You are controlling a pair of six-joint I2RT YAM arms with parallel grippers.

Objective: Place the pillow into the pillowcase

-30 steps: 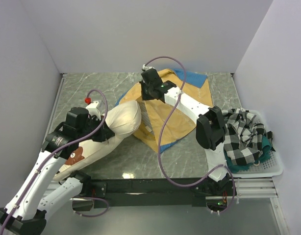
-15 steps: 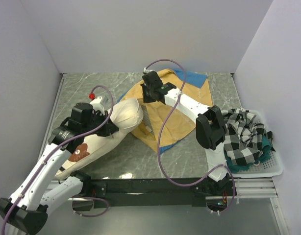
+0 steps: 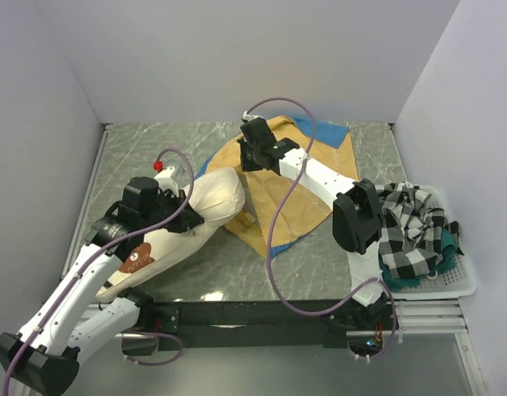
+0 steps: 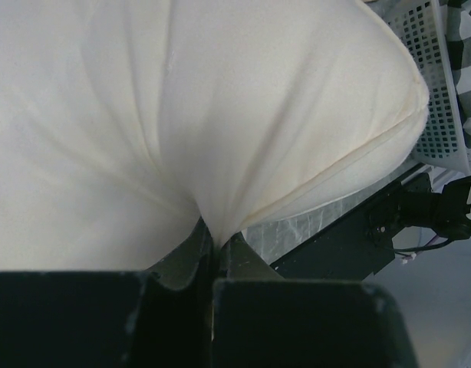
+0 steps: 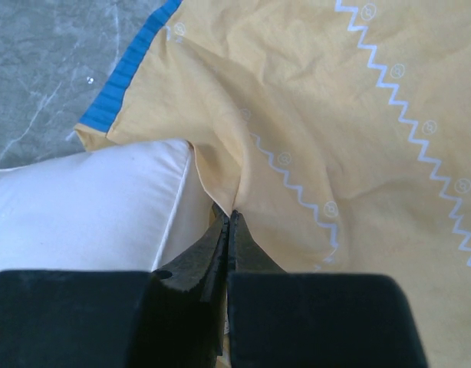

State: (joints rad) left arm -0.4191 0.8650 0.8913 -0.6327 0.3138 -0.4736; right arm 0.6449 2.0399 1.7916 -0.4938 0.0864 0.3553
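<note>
Pillow (image 3: 206,202) lies mostly outside the pillowcase (image 3: 295,206), with only its far corner at the opening. The left gripper (image 4: 214,249) pinches pillow fabric and the right gripper (image 5: 229,222) pinches the pillowcase's edge (both pairs of jaws pressed tight). 1 white basket (image 3: 448,276) holds a checked cloth (image 3: 410,223).

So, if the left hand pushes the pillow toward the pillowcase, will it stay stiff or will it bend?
Probably floppy: the pillow puckers into deep folds where the left hand pinches it. Pushed, it would likely buckle rather than slide as one piece. The pillowcase, creased at the right hand, may bunch against it.
</note>
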